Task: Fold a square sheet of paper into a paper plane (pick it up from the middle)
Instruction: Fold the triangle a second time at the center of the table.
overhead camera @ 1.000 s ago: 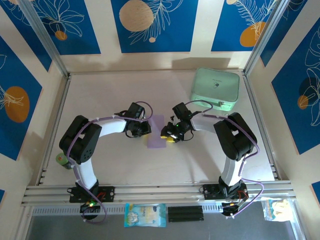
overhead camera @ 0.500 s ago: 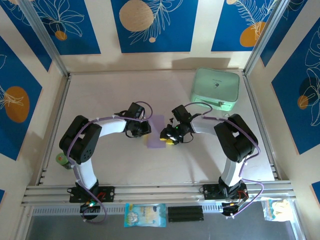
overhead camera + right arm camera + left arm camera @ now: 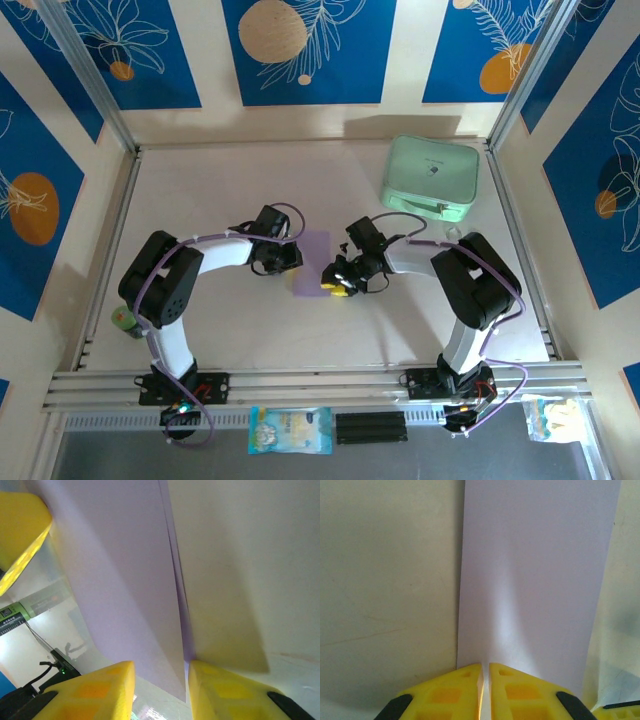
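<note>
Well apart from the case (image 3: 430, 180), to its left, the paper (image 3: 312, 262) lies between the 2 grippers. The left gripper (image 3: 485, 667) is slightly open at one edge. The right gripper (image 3: 160, 666) has its fingers (image 3: 100, 690) narrowly apart, the opposite edge between them.

White-and-black jointed left arm (image 3: 172, 288), matching right arm (image 3: 470, 282), lilac cables (image 3: 292, 214) looped along both, black bases (image 3: 180, 385) with small lights, left tool (image 3: 485, 667) and right tool (image 3: 161, 666) with chunky yellow fingers (image 3: 445, 695), black corner pads (image 3: 395, 706)
</note>
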